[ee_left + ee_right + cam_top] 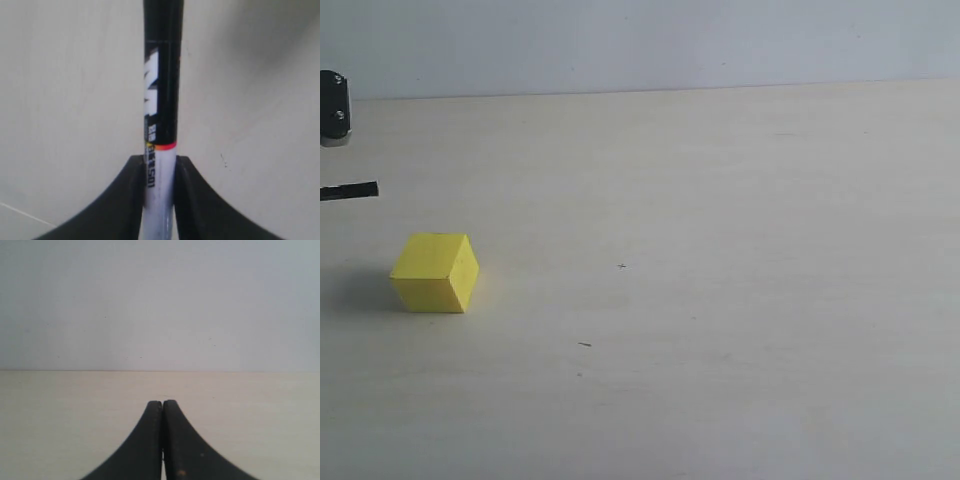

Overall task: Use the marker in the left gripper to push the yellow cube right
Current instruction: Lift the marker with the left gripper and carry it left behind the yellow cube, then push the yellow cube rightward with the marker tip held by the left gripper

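The yellow cube (435,272) rests on the pale table at the left of the exterior view. Above and behind it, the black end of the marker (350,191) pokes in from the left edge, apart from the cube. My left gripper (160,162) is shut on the marker (161,100), its black fingers (125,200) clamping the white barrel while the black half runs out ahead. The cube does not show in the left wrist view. My right gripper (163,403) is shut with nothing in it, and it is outside the exterior view.
A black and grey part of the left arm (333,108) shows at the far left edge. The pale table (720,250) stretches to the right of the cube and ends at a light wall (640,40) behind.
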